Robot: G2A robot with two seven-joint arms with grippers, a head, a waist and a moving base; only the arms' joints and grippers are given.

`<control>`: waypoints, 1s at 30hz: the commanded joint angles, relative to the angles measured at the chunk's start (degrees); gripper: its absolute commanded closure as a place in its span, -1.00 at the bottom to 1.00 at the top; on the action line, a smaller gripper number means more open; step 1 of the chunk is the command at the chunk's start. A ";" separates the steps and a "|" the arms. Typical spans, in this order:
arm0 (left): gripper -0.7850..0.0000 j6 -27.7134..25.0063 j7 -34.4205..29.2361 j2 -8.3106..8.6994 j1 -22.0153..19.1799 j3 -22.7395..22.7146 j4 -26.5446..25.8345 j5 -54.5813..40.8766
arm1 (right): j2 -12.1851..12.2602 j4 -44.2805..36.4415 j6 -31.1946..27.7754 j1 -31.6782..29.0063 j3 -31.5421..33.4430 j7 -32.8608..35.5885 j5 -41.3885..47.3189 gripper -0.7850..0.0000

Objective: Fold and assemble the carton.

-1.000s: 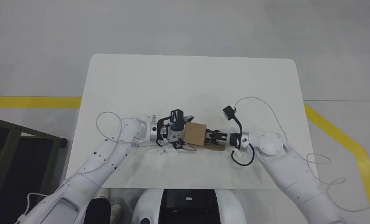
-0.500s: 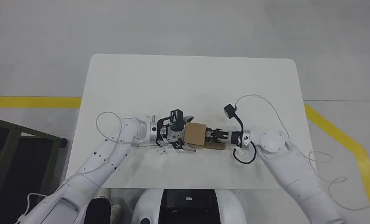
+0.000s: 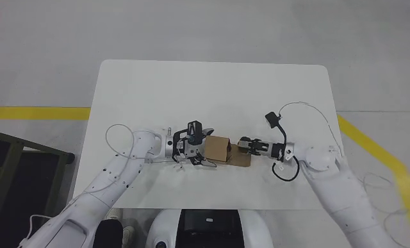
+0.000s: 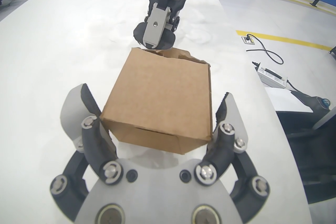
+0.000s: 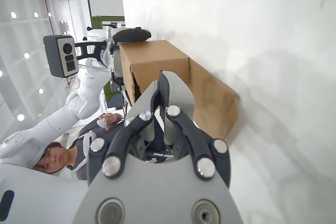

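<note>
A brown carton (image 3: 220, 148) lies on its side on the white table (image 3: 192, 88), near the front edge. My left gripper (image 3: 197, 149) is open around the carton's closed end, one finger (image 4: 89, 109) at each near corner of the carton (image 4: 162, 99). My right gripper (image 3: 243, 144) is at the opposite, open end with its fingers pressed together. In the left wrist view the right gripper (image 4: 153, 43) has its tip just at the carton's far top edge, where a ragged flap shows. In the right wrist view the right gripper (image 5: 163, 78) sits in front of the carton (image 5: 162, 57).
Thin white cables loop over the table beside each arm, one on the left (image 3: 115, 129) and one on the right (image 3: 307, 120). The table's front edge runs in front of the carton and under both arms. Bare tabletop stretches toward the far side.
My right gripper has drawn back to the right, from deeper at the carton's open end to just at its edge. The left gripper and the carton have stayed put.
</note>
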 commanded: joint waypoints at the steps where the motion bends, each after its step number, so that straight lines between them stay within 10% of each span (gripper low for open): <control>1: -1.00 -0.02 0.06 0.04 0.04 -0.11 0.00 0.07 | 0.55 -2.09 1.87 -0.88 1.51 0.36 -2.38 1.00; 10: -1.00 0.08 0.40 0.29 0.50 -0.76 -0.16 0.44 | 2.67 -10.87 12.66 -5.54 5.62 4.53 -13.79 1.00; 17: -1.00 0.15 0.41 0.39 0.75 -1.03 -0.42 0.52 | 3.19 -11.78 13.46 -8.35 7.35 3.84 -14.04 0.51; 30: -1.00 0.07 -0.16 0.47 0.97 -1.29 -0.93 0.41 | 2.91 -9.60 11.19 -7.79 4.92 4.23 -11.54 0.47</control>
